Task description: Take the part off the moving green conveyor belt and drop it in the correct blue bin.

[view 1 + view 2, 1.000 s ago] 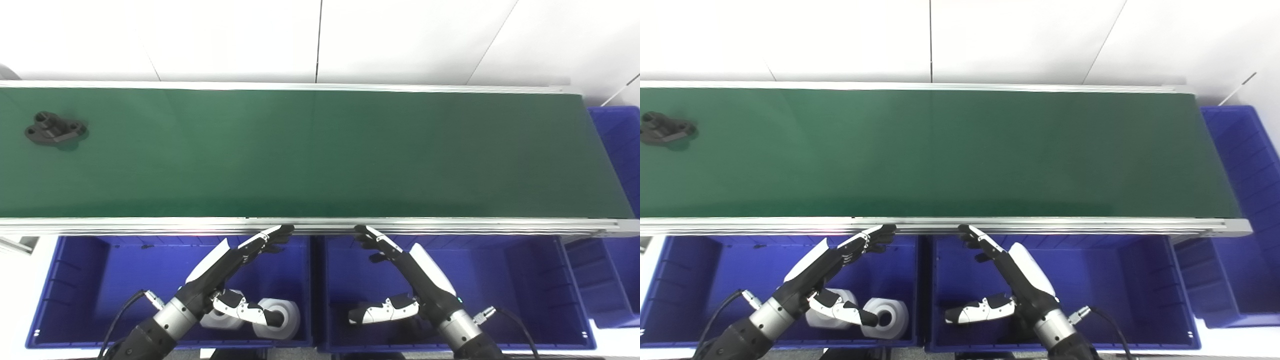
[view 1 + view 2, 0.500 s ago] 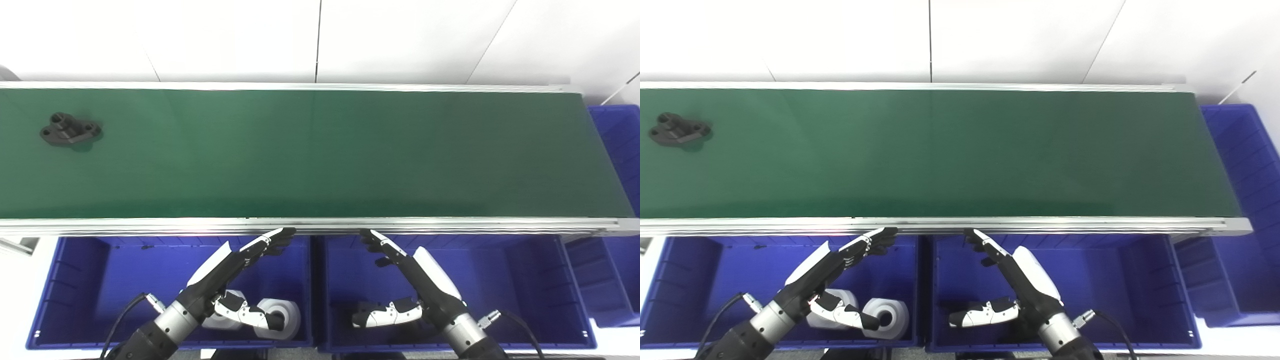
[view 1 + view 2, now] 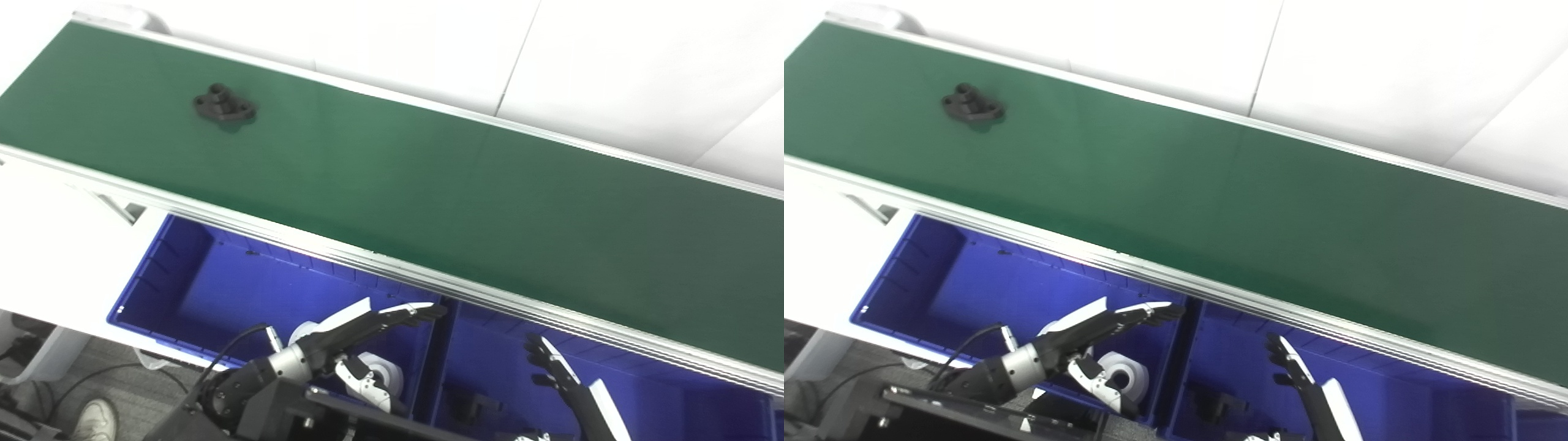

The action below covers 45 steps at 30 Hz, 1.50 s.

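A black flanged part [image 3: 224,106] lies on the green conveyor belt [image 3: 429,184], far up at the left. My left hand [image 3: 361,327] hovers open over the left blue bin [image 3: 184,288], fingers stretched flat towards the belt's near rail, thumb hanging down. My right hand [image 3: 563,380] is open too, low over the middle blue bin [image 3: 490,367], partly cut off by the picture's bottom edge. Neither hand holds anything. Both are far from the part.
White cylindrical parts [image 3: 1124,380] lie in the left bin under my left hand. A dark part [image 3: 1219,404] lies in the middle bin. The aluminium rail [image 3: 367,260] runs between belt and bins. Floor, cables and a shoe [image 3: 95,419] show at bottom left.
The camera has swung left and tilted, so the whole scene now runs diagonally. The black part has travelled rightwards along the belt. Both hands sit lower in the picture and remain open.
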{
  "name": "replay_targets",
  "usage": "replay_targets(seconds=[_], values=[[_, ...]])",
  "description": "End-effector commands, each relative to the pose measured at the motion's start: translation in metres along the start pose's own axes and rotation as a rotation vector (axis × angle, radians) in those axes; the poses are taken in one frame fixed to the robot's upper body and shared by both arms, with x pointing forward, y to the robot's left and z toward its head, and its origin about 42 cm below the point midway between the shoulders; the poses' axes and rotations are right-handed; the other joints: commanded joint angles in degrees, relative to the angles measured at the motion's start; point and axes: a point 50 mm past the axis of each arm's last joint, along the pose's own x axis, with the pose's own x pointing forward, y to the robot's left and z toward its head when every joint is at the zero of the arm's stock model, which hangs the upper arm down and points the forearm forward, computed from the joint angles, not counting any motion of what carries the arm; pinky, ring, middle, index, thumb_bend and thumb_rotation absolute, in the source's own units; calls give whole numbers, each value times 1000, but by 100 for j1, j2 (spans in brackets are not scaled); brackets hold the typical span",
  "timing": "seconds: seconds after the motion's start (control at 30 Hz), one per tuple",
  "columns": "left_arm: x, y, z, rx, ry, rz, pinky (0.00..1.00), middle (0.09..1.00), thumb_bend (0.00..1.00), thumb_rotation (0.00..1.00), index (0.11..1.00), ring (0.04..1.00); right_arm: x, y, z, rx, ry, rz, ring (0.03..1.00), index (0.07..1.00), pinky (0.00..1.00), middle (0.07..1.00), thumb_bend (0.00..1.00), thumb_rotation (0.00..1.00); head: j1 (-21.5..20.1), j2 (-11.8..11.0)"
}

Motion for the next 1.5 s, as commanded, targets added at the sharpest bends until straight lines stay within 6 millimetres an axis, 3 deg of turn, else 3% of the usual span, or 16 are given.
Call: replay_targets(seconds=[0.0,0.2,0.43,0.67,1.47], values=[[3,3,7,26,-55,20,891,932,915,267,918,925,0,-4,6,-18,-77,-35,854,928,749,888,1000,342,-6,2],[2,0,5,18,-50,25,893,931,930,256,913,927,-1,-2,2,-12,-84,-21,861,936,774,890,993,332,-144,-166],[2,-4,-1,10,-31,20,887,930,934,248,910,925,-2,2,-7,-9,-83,-28,852,926,770,876,995,312,-120,-593],[2,-3,-5,14,-16,22,822,902,937,260,891,885,0,5,-8,-23,-69,-31,845,920,744,875,988,312,-83,-838],[5,-4,-9,5,-11,31,805,888,940,254,878,873,-1,5,-9,-14,-83,-63,823,896,728,846,974,309,-135,-933]])
